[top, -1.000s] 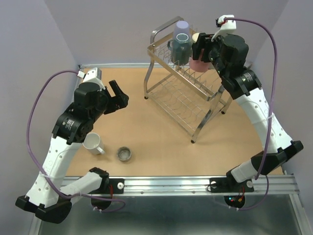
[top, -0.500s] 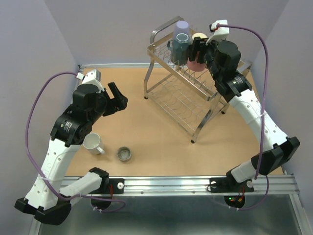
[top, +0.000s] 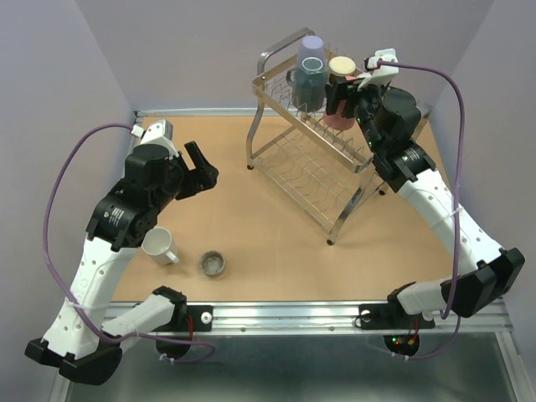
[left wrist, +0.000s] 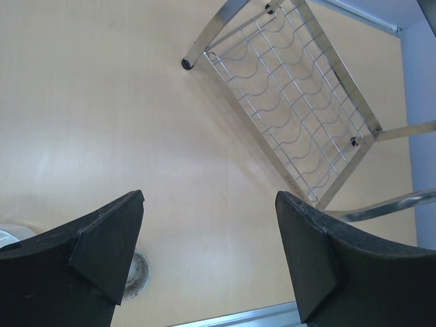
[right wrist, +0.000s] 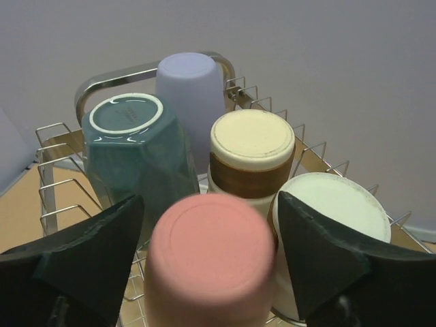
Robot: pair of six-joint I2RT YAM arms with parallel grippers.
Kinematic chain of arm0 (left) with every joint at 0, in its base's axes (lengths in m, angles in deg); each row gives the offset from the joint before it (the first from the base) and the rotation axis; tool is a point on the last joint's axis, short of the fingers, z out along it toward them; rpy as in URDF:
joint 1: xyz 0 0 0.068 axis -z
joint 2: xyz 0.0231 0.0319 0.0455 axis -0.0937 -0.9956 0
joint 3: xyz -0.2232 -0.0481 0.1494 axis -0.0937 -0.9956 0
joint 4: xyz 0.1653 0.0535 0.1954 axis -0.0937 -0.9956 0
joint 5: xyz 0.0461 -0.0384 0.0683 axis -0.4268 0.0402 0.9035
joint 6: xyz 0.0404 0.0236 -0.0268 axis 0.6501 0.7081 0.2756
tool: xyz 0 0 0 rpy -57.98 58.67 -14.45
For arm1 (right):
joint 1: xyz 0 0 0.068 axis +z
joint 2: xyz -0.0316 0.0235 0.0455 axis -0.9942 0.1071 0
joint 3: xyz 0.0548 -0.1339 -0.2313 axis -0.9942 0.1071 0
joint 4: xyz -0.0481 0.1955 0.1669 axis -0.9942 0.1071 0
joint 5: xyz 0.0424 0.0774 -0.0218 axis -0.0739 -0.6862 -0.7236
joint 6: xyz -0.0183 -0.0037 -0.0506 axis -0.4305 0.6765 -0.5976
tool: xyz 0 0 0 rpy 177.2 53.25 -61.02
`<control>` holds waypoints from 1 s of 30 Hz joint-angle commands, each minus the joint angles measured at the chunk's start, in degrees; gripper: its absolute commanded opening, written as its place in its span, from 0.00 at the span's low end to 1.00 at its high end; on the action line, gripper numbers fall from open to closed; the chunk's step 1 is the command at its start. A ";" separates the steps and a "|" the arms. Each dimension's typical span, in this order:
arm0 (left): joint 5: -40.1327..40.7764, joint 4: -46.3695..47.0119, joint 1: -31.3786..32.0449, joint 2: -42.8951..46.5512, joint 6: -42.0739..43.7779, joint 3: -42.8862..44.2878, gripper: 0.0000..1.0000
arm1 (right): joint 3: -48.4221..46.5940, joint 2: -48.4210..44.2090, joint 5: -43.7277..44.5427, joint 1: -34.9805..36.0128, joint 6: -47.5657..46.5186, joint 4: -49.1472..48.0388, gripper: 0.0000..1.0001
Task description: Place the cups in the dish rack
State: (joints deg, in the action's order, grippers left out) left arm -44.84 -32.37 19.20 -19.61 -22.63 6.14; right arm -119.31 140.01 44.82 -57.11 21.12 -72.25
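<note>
The dish rack (top: 311, 159) stands at the back right. On its top tier, upside down, are a lavender cup (right wrist: 191, 88), a dark teal cup (right wrist: 133, 150), a cream-and-brown cup (right wrist: 252, 153), a white cup (right wrist: 337, 208) and a pink cup (right wrist: 208, 269). My right gripper (right wrist: 210, 199) is open and straddles the pink cup with a thin gap on each side. On the table a white handled mug (top: 159, 244) and a short metal cup (top: 213, 264) sit near the left arm. Over bare table, my left gripper (top: 201, 167) hangs open and holds nothing.
The rack's lower tier (left wrist: 293, 116) holds nothing, and one rack foot (left wrist: 185, 64) rests on the table. A metal rail (top: 335, 314) runs along the near table edge. Purple walls close in behind and at both sides.
My right gripper has stayed over the rack and its jaws have widened slightly off the pink cup. The cream-and-brown cup now shows from above. The left arm has barely moved.
</note>
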 commanded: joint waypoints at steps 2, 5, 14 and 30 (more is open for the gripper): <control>0.21 1.80 -0.23 -0.25 1.21 0.53 0.89 | 3.34 -1.31 0.24 -0.11 0.37 1.39 1.00; 0.04 2.06 -0.23 -0.52 1.39 0.36 0.89 | 3.34 -1.22 0.16 -0.11 0.55 1.39 1.00; 0.74 0.75 -0.23 -0.96 3.06 0.53 0.89 | -5.08 -1.92 0.41 -0.11 0.46 -0.10 1.00; -11.56 -5.85 1.43 -2.01 4.21 -10.51 0.85 | -10.81 -14.76 13.07 -0.11 -0.52 9.79 1.00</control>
State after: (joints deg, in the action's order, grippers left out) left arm -51.26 -36.76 19.35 -21.99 -18.04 1.09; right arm -128.38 125.17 53.49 -57.15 19.13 -69.74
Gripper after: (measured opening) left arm 0.854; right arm 0.998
